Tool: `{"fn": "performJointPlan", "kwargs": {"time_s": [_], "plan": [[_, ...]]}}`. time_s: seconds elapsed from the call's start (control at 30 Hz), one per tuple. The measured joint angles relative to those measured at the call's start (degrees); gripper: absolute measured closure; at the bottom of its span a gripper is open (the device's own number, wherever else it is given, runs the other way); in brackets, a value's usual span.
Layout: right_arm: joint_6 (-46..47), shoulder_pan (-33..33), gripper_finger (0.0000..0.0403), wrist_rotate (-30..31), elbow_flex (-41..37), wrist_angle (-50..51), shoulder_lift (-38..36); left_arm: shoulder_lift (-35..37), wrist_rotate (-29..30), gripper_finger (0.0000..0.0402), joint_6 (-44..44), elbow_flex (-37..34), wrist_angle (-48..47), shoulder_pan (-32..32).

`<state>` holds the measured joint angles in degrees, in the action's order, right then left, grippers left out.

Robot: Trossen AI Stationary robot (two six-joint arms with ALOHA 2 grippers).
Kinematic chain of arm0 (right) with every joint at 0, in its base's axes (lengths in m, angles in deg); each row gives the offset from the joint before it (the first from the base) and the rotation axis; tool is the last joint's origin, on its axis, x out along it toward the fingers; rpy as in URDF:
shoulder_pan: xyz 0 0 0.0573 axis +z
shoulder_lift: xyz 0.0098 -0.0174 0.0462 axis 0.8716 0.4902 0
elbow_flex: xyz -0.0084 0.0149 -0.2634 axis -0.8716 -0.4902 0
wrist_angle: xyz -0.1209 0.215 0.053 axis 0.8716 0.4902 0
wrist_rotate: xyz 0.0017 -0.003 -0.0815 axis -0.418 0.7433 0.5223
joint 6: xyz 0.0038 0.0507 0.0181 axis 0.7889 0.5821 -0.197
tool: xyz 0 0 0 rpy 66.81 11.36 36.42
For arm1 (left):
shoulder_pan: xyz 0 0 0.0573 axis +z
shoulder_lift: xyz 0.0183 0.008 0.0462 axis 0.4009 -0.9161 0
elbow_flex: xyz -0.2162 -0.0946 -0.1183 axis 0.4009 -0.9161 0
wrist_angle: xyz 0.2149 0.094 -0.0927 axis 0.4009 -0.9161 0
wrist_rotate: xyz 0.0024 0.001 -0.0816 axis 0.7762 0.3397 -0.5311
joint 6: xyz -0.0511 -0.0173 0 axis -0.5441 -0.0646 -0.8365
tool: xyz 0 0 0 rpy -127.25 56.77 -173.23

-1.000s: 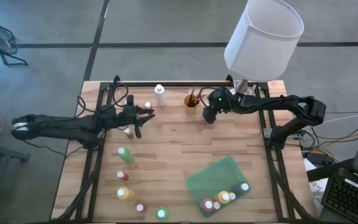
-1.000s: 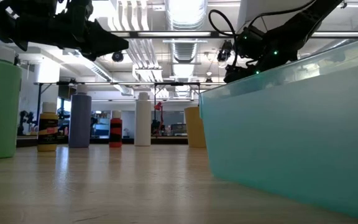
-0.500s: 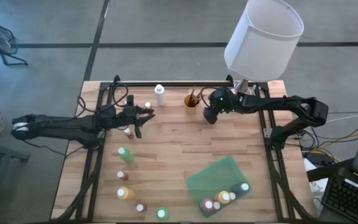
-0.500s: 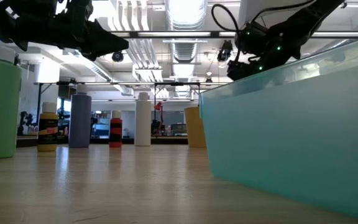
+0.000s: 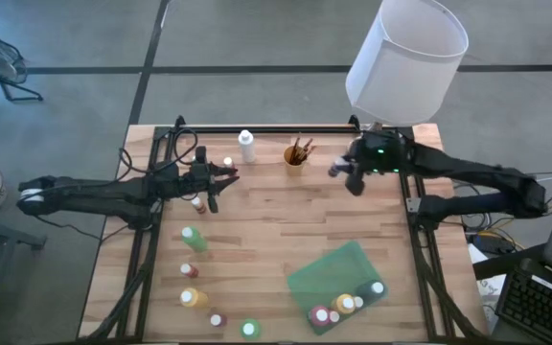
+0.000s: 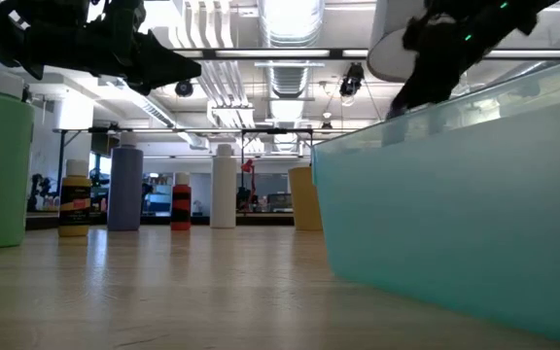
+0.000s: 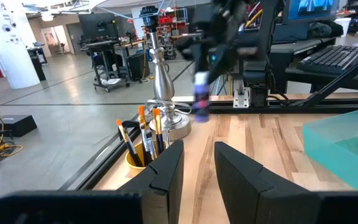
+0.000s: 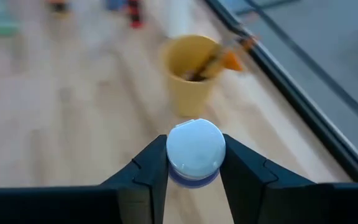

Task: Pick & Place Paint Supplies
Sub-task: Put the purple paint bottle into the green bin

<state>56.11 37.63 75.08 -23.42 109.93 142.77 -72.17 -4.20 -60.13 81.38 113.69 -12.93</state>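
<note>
The table (image 5: 257, 249) is bare wood with black rails along its edges. A lamp (image 5: 405, 59) with a white shade stands at the far right corner; its silver base (image 7: 161, 84) shows in the left wrist view.

A green bin (image 5: 338, 283) sits near right on the table. It holds several white-capped bottles (image 5: 345, 305) in its near corner. In the low view the bin's wall (image 6: 455, 204) fills the right half and blocks everything behind it.

A yellow cup (image 5: 296, 157) of brushes (image 7: 143, 130) stands at far centre, just left of the right gripper. A white bottle (image 5: 247, 146) stands left of the cup. More bottles stand in a loose line down the left side: a small white-capped one (image 5: 227, 163), a green one (image 5: 193, 239), a small red one (image 5: 188, 272), a yellow one (image 5: 193, 298), another white-capped one (image 5: 218, 320) and another green one (image 5: 248, 330). Label text cannot be read.

The right gripper (image 5: 351, 174) is over the far right of the table, near the lamp base and well clear of the bin. Its fingers (image 8: 148, 171) are clamped on a purple bottle (image 8: 195, 149) with a white cap, held between both pads, above the table beside the cup.

The left gripper (image 5: 220, 178) hangs over the far left of the table, fingers (image 7: 169, 171) parted and holding nothing. A small bottle (image 5: 197, 203) stands just beside it.
</note>
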Motion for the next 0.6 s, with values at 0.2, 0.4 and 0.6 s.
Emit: {"fn": "performJointPlan", "kwargs": {"time_s": [0.2,0.4,0.6], "plan": [[-2.55,2.96,0.029,-8.91,0.0,7.72,-10.48,0.01,0.0,0.0305,0.0,0.0,0.0,0.0],[-4.36,7.5,0.0291,-9.86,0.0,15.01,-15.39,0.01,0.01,0.0305,0.0,0.0,0.0,0.0],[-5.41,11.78,0.0291,-19.47,0.0,16.94,-15.93,0.0,0.01,0.0305,0.0,-0.01,0.0,0.02]]}}
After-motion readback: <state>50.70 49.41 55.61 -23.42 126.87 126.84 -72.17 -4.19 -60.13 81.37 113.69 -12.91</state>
